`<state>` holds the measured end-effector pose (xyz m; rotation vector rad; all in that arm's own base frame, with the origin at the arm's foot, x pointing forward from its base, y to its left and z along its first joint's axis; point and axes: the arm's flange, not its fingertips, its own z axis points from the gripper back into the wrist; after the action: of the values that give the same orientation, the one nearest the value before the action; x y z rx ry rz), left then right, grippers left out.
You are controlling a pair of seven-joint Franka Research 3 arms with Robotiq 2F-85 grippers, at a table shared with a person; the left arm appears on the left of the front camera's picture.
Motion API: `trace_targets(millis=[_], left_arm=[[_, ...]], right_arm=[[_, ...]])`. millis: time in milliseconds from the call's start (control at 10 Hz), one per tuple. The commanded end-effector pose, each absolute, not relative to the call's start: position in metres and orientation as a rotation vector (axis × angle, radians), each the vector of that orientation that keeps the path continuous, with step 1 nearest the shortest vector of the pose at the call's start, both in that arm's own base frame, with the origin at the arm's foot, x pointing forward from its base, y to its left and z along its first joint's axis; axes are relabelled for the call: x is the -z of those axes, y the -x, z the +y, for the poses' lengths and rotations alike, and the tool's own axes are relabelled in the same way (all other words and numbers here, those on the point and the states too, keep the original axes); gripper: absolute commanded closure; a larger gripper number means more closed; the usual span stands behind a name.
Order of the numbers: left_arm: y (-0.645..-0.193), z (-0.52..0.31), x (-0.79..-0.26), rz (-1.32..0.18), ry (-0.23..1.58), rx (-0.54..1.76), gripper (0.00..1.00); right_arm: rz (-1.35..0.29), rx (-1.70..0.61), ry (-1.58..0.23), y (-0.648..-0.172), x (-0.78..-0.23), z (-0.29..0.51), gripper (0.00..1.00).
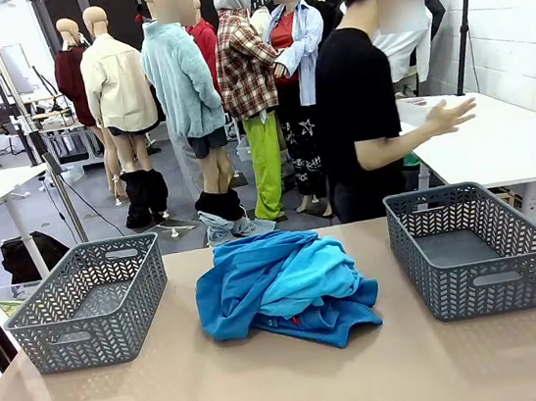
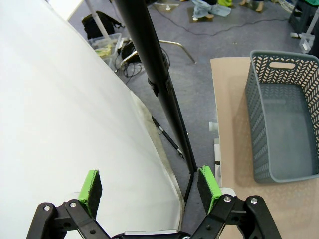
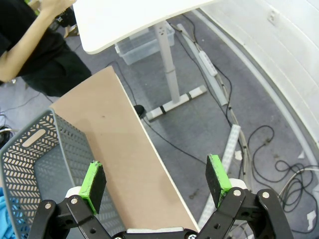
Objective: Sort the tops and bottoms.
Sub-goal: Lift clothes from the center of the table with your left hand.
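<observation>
The heap of soft blue fabric tops [image 1: 285, 292], turquoise to royal, lay mid-worktop [image 1: 273, 388], its long axis left to right; one heap, its garments uncountable; two grey lattice plastic baskets flanked it, left basket [image 1: 93, 332] and right basket [image 1: 486, 280]; the left claw [image 2: 149, 186] and right claw [image 3: 157, 181] hung spread and empty outboard of those baskets; neither looked nearer.

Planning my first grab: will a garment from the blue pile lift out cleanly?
Probably floppy: the blue pile lies in soft folds, so it should drape from a pinch. Likely drags neighbours, as the turquoise piece overlaps darker ones. Pushed, it may bunch, not slide.
</observation>
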<state>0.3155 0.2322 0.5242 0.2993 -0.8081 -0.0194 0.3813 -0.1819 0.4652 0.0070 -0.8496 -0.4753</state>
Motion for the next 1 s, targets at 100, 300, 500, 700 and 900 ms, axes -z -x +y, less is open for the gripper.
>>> trace_targets(millis=[100,300,500,700,900], left_arm=[[-0.3148,0.2316,-0.5247,-0.807,-0.304,0.006,0.00],[-0.3148,0.2316,-0.5247,-0.807,-0.304,0.006,0.00],[-0.3148,0.2316,-0.5247,-0.807,-0.304,0.006,0.00],[-0.3148,0.2316,-0.5247,-0.807,-0.304,0.006,0.00],[-0.3148,0.2316,-0.5247,-0.807,-0.304,0.006,0.00]], right_arm=[[-0.843,0.479,-0.013,-0.3801,-0.4654,-0.1822,0.00],[-0.843,0.479,-0.013,-0.3801,-0.4654,-0.1822,0.00],[-0.843,0.479,-0.013,-0.3801,-0.4654,-0.1822,0.00],[-0.843,0.479,-0.013,-0.3801,-0.4654,-0.1822,0.00],[-0.843,0.479,-0.013,-0.3801,-0.4654,-0.1822,0.00]])
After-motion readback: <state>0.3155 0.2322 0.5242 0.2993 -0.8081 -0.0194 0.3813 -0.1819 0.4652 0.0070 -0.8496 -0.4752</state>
